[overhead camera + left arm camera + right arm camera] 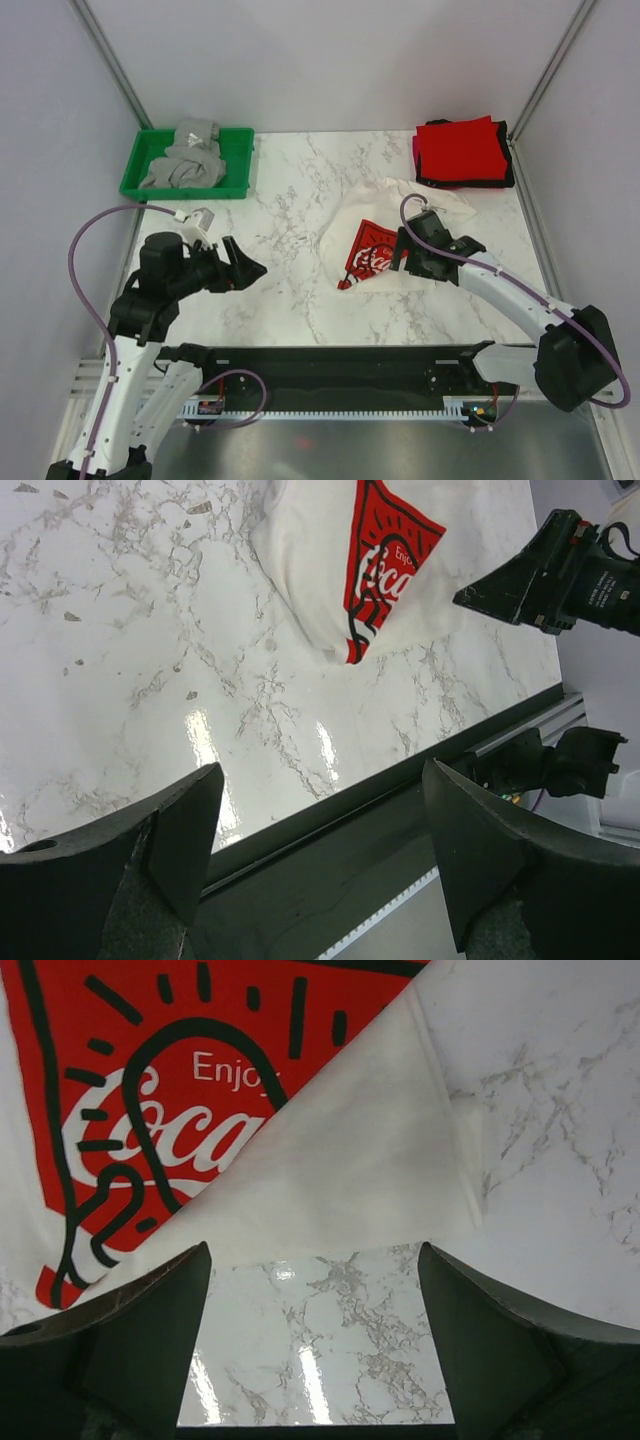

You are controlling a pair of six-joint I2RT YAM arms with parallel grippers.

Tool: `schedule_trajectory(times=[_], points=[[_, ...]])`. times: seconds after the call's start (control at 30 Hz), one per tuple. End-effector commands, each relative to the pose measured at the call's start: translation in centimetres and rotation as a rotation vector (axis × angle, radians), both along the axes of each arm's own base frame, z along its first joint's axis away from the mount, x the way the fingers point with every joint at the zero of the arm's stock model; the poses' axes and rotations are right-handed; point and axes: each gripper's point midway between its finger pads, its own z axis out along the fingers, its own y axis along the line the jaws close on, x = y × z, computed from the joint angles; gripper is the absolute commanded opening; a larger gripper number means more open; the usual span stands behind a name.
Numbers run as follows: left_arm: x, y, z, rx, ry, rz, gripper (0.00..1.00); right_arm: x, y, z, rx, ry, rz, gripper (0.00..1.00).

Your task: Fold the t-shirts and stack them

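Note:
A white t-shirt (385,205) with a red Coca-Cola print (366,257) lies crumpled right of the table's middle, one flap folded over the print. My right gripper (402,255) hovers open at its near right edge; in the right wrist view the open right gripper (312,1250) frames bare marble just short of the white flap (350,1160). My left gripper (250,258) is open and empty over the table's left half, apart from the white t-shirt (315,570). A folded red t-shirt (460,148) tops a stack at the back right, with a black one (466,183) beneath.
A green tray (135,165) at the back left holds a bunched grey t-shirt (190,160). A black rail (340,365) runs along the table's near edge. Metal frame posts stand at both back corners. A purple cable (85,235) loops over the left arm.

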Motion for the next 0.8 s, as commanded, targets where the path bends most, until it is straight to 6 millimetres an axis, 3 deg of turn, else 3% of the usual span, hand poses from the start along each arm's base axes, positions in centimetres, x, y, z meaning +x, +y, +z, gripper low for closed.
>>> schedule_trajectory(times=[0.0, 0.2, 0.37, 0.43, 0.47, 0.5, 0.53, 0.57, 0.63, 0.67, 0.7, 0.77], points=[[0.0, 0.8, 0.6, 0.061, -0.087, -0.008, 0.88, 0.7, -2.3, -1.2, -0.076, -0.038, -0.139, 0.91], [-0.5, 0.5, -0.1, 0.036, -0.073, -0.020, 0.89, 0.8, -5.9, -5.9, -0.073, 0.052, -0.262, 0.85], [-1.0, 0.3, -0.4, 0.019, -0.091, -0.029, 0.89, 1.3, -5.0, -8.4, -0.036, 0.107, -0.236, 0.77], [-1.0, 0.3, -0.3, 0.018, -0.096, -0.026, 0.90, 1.0, -4.4, -8.8, -0.010, 0.124, -0.221, 0.63], [-1.1, 0.3, -0.5, 0.017, -0.092, -0.027, 0.90, 1.1, -4.0, -8.5, 0.008, 0.111, -0.218, 0.47], [-1.0, 0.3, -0.8, 0.014, -0.082, -0.025, 0.90, 0.9, -3.8, -8.5, 0.023, 0.110, -0.213, 0.38], [-1.0, 0.2, -0.8, 0.012, -0.079, -0.027, 0.90, 0.9, -3.0, -8.1, 0.056, 0.107, -0.194, 0.25], [-0.9, 0.3, -1.0, 0.014, -0.070, -0.024, 0.90, 0.9, -1.8, -7.1, 0.092, 0.086, -0.173, 0.03], [-0.7, 0.3, -1.0, 0.012, -0.071, -0.019, 0.90, 1.7, 0.7, -4.6, 0.180, 0.042, -0.133, 0.00], [-0.7, 0.4, -1.0, 0.011, -0.069, -0.017, 0.90, 1.5, 3.9, -2.4, 0.279, 0.022, -0.068, 0.00], [-0.7, 0.4, -1.0, 0.009, -0.073, -0.016, 0.89, 2.8, 6.5, 1.2, 0.371, -0.041, -0.017, 0.00], [-0.7, 0.4, -1.0, 0.006, -0.076, -0.019, 0.89, 3.0, 12.2, 7.7, 0.572, -0.105, 0.137, 0.00]])
